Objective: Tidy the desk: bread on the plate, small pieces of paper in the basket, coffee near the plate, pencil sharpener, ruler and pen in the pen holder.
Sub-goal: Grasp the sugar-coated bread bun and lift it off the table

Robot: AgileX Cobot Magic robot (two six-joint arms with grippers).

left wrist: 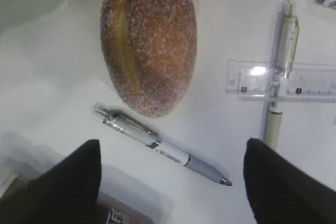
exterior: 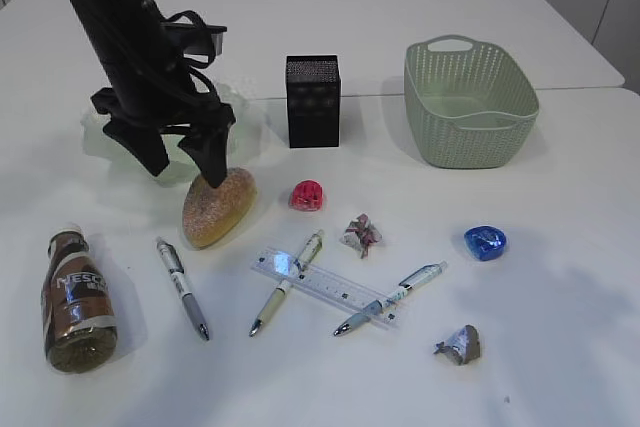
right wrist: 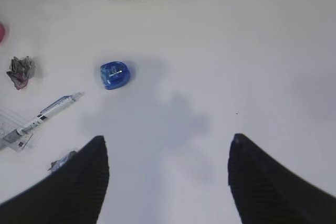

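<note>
We see the left gripper [exterior: 183, 160] hanging over the oval golden-brown speckled bread roll [exterior: 219, 207], jaws wide apart and empty. The roll lies on the plain white desk [exterior: 560, 347], just in front of the pale green ruffled glass plate [exterior: 100, 137], not on it yet. The right gripper [right wrist: 168, 177] is out of the exterior view; its wrist view shows jaws apart, nothing held, above bare table near a small blue pencil sharpener [right wrist: 113, 74].

Risks as we judge them:
- One fingertip sits right at the roll's upper end, so a descent here could poke or roll the bread instead of straddling it.
- A grey-barrelled click pen [left wrist: 163, 148] lies close beside the roll; a low finger could knock it toward the brown Nescafe coffee bottle [exterior: 75, 299].
- Soft crust may dent under a hard squeeze.
- The plate is partly hidden behind the arm, so we can't judge clearance at its rim; a clipped rim could shift it.
</note>
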